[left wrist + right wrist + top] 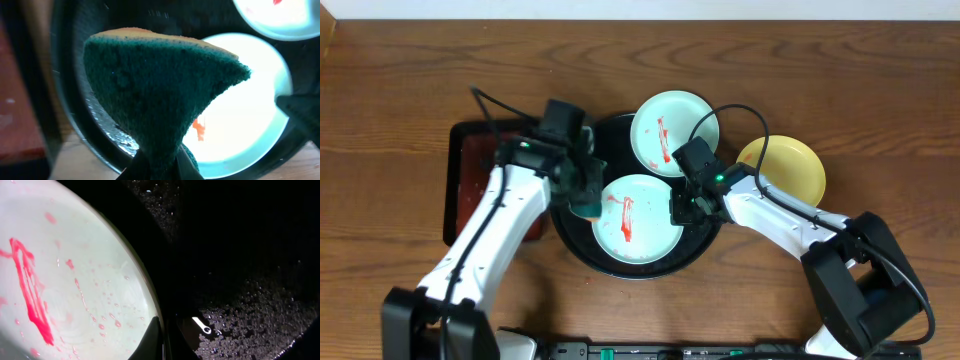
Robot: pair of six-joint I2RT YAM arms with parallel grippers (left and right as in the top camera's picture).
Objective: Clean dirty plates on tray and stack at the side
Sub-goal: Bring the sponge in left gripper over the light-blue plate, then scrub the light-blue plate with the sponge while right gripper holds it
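A pale blue-green plate with red streaks lies in the large round black tray. My left gripper is shut on a dark green sponge and holds it at this plate's left edge. My right gripper is shut on the plate's right rim; the right wrist view shows its jaws pinching the rim of the plate. A second blue-green plate with a red streak sits at the tray's far rim. A pale yellow plate lies on the table to the right.
A rectangular black tray with a reddish inside lies left of the round tray, under my left arm. The round tray's floor is wet. The table is brown wood.
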